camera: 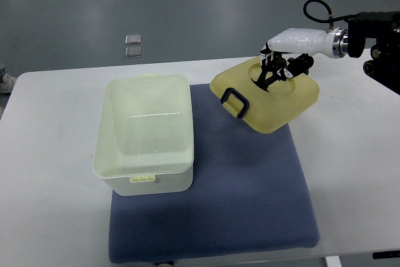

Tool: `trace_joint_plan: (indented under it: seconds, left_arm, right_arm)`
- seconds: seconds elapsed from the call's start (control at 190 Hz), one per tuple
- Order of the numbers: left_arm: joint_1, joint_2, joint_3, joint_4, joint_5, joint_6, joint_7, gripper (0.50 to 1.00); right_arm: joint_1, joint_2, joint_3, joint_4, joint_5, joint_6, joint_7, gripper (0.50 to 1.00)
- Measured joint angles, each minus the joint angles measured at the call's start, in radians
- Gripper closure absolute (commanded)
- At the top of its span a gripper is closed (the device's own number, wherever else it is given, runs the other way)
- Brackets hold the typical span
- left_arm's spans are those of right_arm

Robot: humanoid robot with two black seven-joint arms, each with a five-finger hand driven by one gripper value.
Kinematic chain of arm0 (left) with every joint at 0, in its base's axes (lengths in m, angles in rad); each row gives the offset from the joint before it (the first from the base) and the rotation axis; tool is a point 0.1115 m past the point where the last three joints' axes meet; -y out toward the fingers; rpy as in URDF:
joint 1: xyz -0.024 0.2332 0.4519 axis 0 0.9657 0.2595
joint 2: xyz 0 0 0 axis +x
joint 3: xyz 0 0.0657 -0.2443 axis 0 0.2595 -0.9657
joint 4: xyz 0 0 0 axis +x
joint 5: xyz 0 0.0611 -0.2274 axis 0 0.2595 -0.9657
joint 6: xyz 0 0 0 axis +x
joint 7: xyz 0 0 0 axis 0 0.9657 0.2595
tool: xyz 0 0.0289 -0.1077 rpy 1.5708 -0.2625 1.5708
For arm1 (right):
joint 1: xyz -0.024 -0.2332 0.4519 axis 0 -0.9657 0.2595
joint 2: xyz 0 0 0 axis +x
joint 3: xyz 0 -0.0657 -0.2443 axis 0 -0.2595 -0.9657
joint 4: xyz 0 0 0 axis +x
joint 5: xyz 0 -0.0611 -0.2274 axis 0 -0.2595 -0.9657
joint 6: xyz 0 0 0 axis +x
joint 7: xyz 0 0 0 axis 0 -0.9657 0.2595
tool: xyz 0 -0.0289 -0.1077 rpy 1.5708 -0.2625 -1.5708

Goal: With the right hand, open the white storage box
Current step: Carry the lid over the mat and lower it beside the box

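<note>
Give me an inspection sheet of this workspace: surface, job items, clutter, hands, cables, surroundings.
Surface: white table with a blue mat laid across its middle.
Job items: white storage box sits at the mat's left edge, open-topped, no lid on it. Yellowish lid with a dark handle is held up over the mat's far right corner.
Clutter: nothing seen on the table.
Hands: right hand is over the lid's far part, fingers pointing down at it; it is holding the lid. Left hand: nothing seen.
Cables: black cable loop at the right wrist.
Surroundings: grey floor beyond the table, with two small clear squares on it.
</note>
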Motion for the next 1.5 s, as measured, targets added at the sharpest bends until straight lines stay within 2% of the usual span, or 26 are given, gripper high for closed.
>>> trace_joint_plan:
  seconds: [0.195,0.499,0.82,1.43,1.441,1.498]
  left_arm:
    - [0.000,0.000,0.000,0.000,0.000,0.000,0.000,0.500]
    - [0.000,0.000,0.000,0.000,0.000,0.000,0.000,0.500]
    - [0.000,0.000,0.000,0.000,0.000,0.000,0.000,0.500]
    - [0.000,0.000,0.000,0.000,0.000,0.000,0.000,0.500]
    - [0.000,0.000,0.000,0.000,0.000,0.000,0.000,0.500]
    - [0.000,0.000,0.000,0.000,0.000,0.000,0.000,0.500]
  right_arm:
    - [-0.036,0.019,-0.003,0.002,-0.001,-0.001,0.002,1.000]
    - [-0.047,0.029,-0.010,0.014,-0.002,0.001,0.043,1.000]
    - [-0.051,0.031,-0.016,0.078,-0.005,0.011,0.075,1.000]
    - [-0.099,0.049,-0.040,0.121,-0.006,0.012,0.078,1.000]
    - [-0.099,0.051,-0.040,0.121,-0.006,0.012,0.078,0.998]
    - [-0.101,0.060,-0.040,0.121,-0.006,0.012,0.078,0.900]
